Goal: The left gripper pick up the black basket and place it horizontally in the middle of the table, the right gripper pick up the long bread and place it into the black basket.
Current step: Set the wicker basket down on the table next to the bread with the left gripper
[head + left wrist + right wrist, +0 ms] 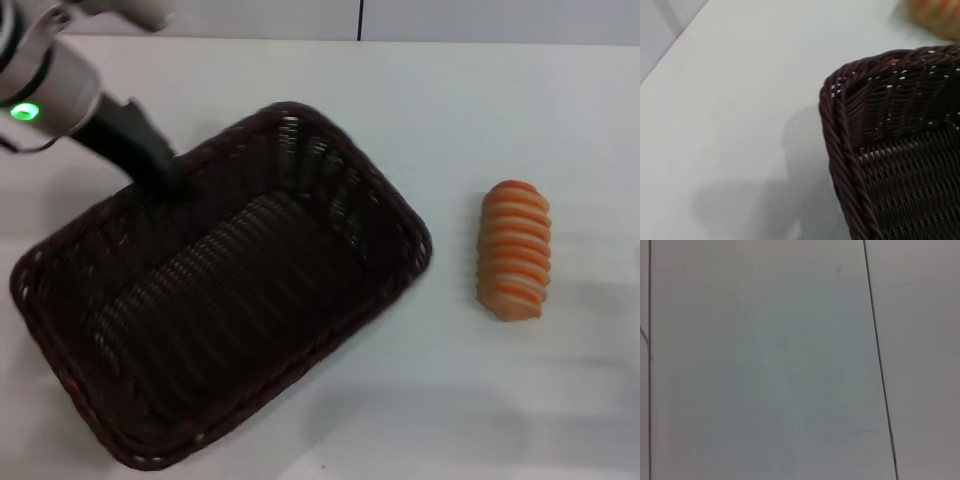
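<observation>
The black basket (230, 300) lies diagonally across the left half of the white table (480, 110). It seems held slightly off the surface, with a shadow beneath it. My left gripper (165, 185), on the arm with the green light, is shut on the basket's far long rim. The left wrist view shows one basket corner (880, 100) above the table and its shadow. The long bread (515, 250), orange-brown with cream stripes, lies to the right of the basket, apart from it. An edge of it also shows in the left wrist view (935, 15). My right gripper is out of view.
The table's far edge (400, 40) meets a pale wall with a dark vertical seam. The right wrist view shows only a pale surface with thin dark lines (877, 360).
</observation>
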